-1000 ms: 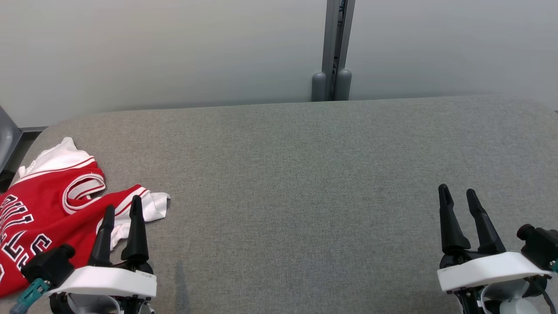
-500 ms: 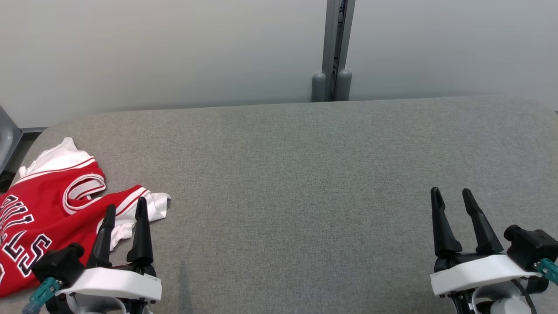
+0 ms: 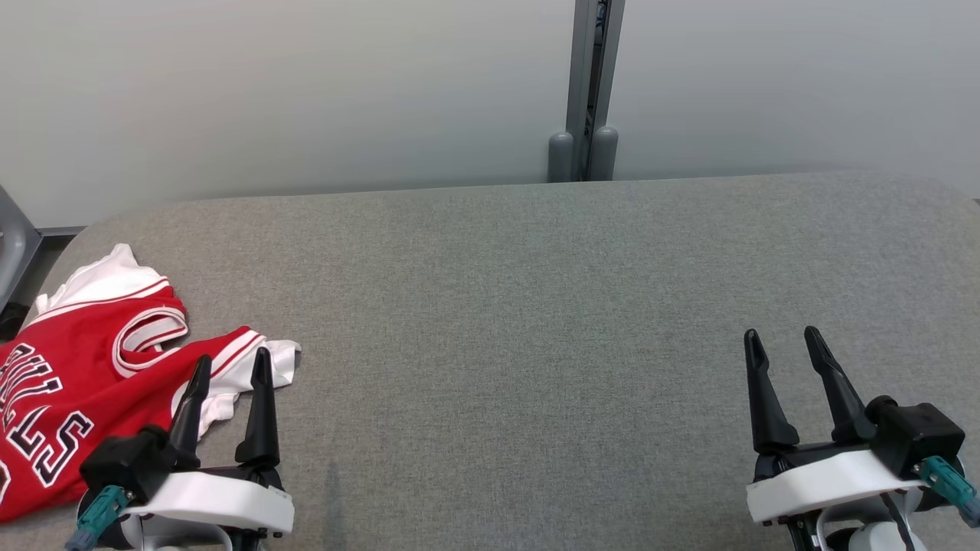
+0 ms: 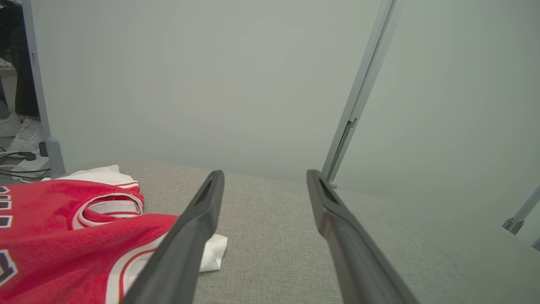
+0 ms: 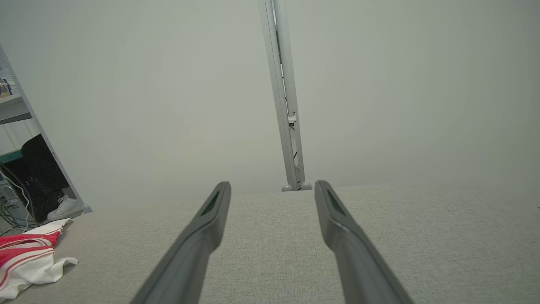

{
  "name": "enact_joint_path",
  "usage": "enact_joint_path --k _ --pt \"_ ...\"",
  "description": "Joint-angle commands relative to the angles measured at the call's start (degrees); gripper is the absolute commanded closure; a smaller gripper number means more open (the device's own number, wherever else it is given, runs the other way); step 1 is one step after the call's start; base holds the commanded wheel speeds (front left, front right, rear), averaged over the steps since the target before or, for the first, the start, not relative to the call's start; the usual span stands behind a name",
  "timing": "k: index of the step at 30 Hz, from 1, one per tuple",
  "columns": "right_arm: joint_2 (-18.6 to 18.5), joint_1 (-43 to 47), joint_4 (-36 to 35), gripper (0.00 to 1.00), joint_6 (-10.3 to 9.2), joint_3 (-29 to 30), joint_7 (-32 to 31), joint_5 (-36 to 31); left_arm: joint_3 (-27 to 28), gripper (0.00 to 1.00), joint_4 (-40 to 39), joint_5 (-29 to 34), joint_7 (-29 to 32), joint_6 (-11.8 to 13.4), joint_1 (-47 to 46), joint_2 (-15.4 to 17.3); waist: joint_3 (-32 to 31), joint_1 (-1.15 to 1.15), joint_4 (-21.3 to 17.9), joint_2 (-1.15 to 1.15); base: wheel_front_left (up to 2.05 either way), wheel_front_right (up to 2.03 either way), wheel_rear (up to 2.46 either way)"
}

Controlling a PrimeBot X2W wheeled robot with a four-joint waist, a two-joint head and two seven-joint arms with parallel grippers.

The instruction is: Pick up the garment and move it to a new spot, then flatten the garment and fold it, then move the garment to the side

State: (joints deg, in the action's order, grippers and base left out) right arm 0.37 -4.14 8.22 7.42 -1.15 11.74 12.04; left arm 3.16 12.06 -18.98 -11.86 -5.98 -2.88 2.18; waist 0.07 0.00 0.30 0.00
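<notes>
The garment (image 3: pixel 84 367) — a red sleeveless jersey with white trim and black lettering — lies crumpled at the near left corner of the grey fabric-covered table (image 3: pixel 536 306). Its white lining is turned out along the far edge and at a flap that points toward the table's middle. The left gripper (image 3: pixel 233 357) sits at the lower left of the head view, its jaws spread wide and holding nothing. Its two dark fingers point away from the robot, and the outer one crosses the jersey's white-edged hem. Whether that finger touches the cloth or hangs just above it is hard to tell from these angles. In the left wrist view the red fabric lies left of and beneath that same finger, while the other finger stands over bare table. The right gripper (image 3: pixel 781 333) is well apart from the garment, at the lower right, jaws likewise wide and empty over bare grey cloth. Behind the table stands a pale wall panel (image 3: pixel 306 92) split by a grey metal post (image 3: pixel 588 76) — and past the panel's left end, in the right wrist view, a white shoe (image 5: pixel 65 207) rests on the floor.
</notes>
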Motion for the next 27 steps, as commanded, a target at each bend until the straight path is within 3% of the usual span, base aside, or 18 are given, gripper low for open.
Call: enact_joint_path --k 1,17,27 --pt "-0.5 -0.6 -0.2 0.0 0.09 -0.2 0.7 -1.4 -0.1 0.0 -0.1 1.5 -0.5 0.2 -0.5 0.4 0.0 0.0 0.0 0.0 0.0 0.0 0.0" --pt "-0.5 -0.5 -1.2 0.0 0.11 -0.2 2.7 -7.1 -0.6 0.0 -0.1 8.1 -2.6 0.5 -0.5 0.7 -0.1 0.0 0.0 0.0 0.0 0.0 0.0" --pt "-0.5 -0.5 -1.1 0.0 0.11 -0.2 3.6 -8.1 -0.5 0.0 0.0 9.0 -3.4 0.5 -0.4 0.9 -0.1 0.0 0.0 0.0 0.0 0.0 0.0"
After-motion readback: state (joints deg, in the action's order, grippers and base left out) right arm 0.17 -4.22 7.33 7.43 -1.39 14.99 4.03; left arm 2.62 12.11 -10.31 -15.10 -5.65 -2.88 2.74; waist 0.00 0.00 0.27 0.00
